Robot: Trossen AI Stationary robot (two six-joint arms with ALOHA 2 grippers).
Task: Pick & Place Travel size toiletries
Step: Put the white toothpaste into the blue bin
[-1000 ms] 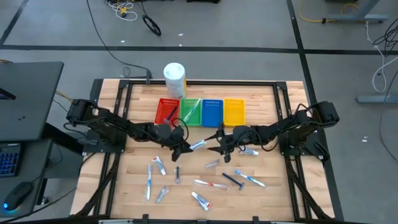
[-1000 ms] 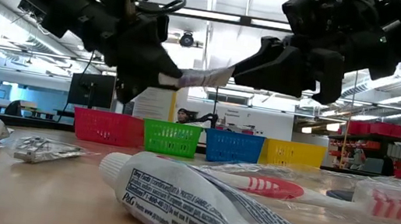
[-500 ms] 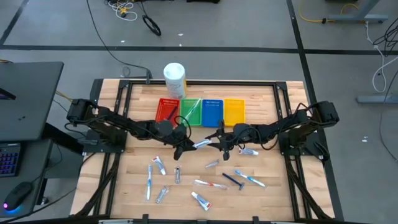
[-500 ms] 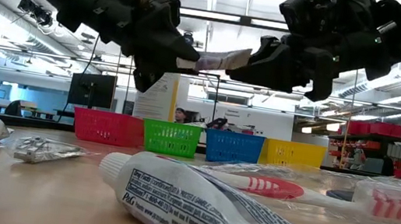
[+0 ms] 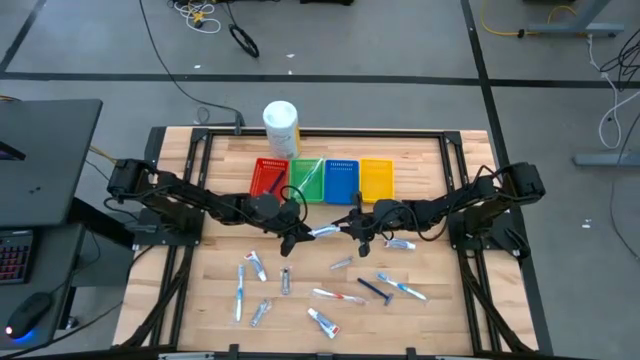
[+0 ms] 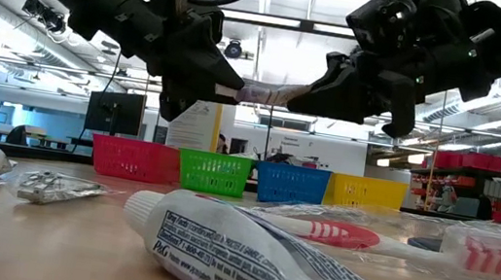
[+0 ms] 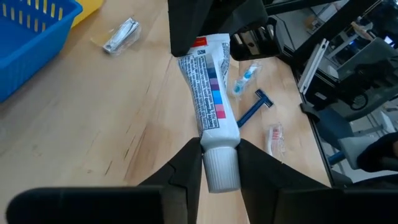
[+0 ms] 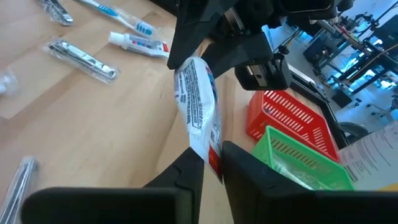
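On the near part of the bench [image 5: 420, 160], toiletries lie scattered: a white toothpaste tube [image 6: 273, 261] closest to the low camera, a packaged toothbrush [image 6: 336, 233] behind it, a wrapped nail clipper to one side, and, seen from above, a dark blue razor [image 5: 372, 288] and a further toothbrush [image 5: 405, 288]. Above mid-bench, clear of the surface, a white toothpaste tube with coloured marks [image 5: 326, 231] is held level between both arms. The left claw [image 5: 300, 236] is clenched on the tube's cap end, one finger [image 7: 186, 165] on each side of the ribbed cap. The right claw [image 5: 352, 228] grasps the opposite, crimped end, its fingers [image 8: 193, 165] pressed against the flat seam. Beyond the claws stand four bins in a row: red bin [image 5: 268, 178], green bin [image 5: 308, 179], blue bin [image 5: 341, 179], yellow bin [image 5: 376, 178]. At the far edge stands a white canister [image 5: 281, 127].
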